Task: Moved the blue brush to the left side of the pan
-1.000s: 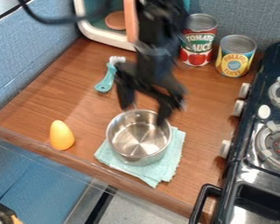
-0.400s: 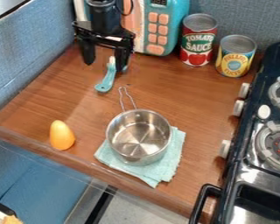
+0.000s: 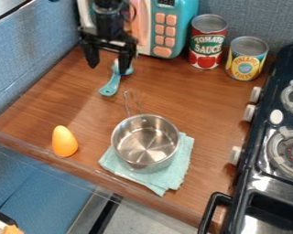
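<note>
Where the desk [image 3: 82, 100] ended: its near edge slanted past the cloth [image 3: 179, 160] and the orange egg [image 3: 64, 141].
Pan [image 3: 144, 141]: stood upright on the cloth, bare metal showing inside, its handle pointing away.
Right side: the stove [image 3: 244, 119] bounded the desk.
Brush [image 3: 111, 84]: lay behind and left of the pan, handle toward the near side; wood ran between it and the egg.
Gripper [image 3: 108, 67]: hung over the brush's head end, jaws wide; I could not tell whether they touched it.
Back: the red can [image 3: 207, 45] and yellow can [image 3: 246, 59] stood right of the toy microwave [image 3: 186, 27].
</note>
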